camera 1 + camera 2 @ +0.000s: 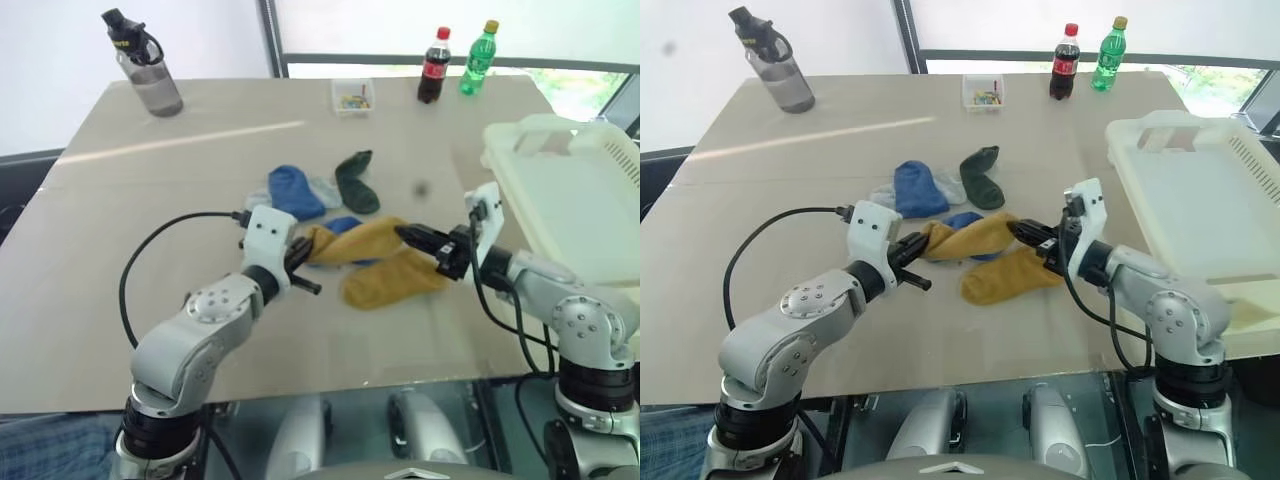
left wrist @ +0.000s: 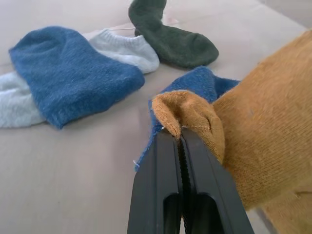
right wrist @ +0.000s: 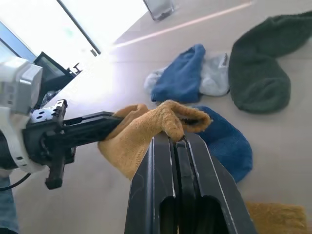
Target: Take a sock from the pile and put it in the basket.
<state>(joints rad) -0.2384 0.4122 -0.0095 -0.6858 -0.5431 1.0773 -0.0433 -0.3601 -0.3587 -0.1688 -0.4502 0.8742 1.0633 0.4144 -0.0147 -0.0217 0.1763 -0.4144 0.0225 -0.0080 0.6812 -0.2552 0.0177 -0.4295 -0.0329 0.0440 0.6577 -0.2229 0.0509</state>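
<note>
Landmark: held mustard sock (image 1: 360,240), stretched between both grippers, lifted slightly off the table (image 1: 150,250).
Left gripper (image 1: 300,258): clenched on the sock's left end; fingers (image 2: 180,195) pressed together with a fold of yellow cloth pinched at the tips.
Right gripper (image 1: 418,240): clenched on the sock's right end; cloth bunched over the closed fingers (image 3: 187,190).
Second mustard sock (image 1: 395,280): flat on the table, just below and nearer the robot than the held sock.
Blue sock, lower (image 1: 965,222): partly under the held sock, peeked out behind it.
Pile (image 1: 320,190): just behind the held sock; blue sock (image 1: 294,190) lay over a pale grey sock (image 2: 124,46), dark green sock (image 1: 356,182) beside them.
Basket (image 1: 570,200): white, at the table's right edge, well right of the held sock, beyond the right gripper.
Clear box (image 1: 352,96): far behind the held sock, small coloured bits inside.
Cola bottle (image 1: 434,66) and green bottle (image 1: 478,58): upright, far behind the held sock, to its right.
Grey water bottle (image 1: 145,65): far corner, well left of the held sock.
</note>
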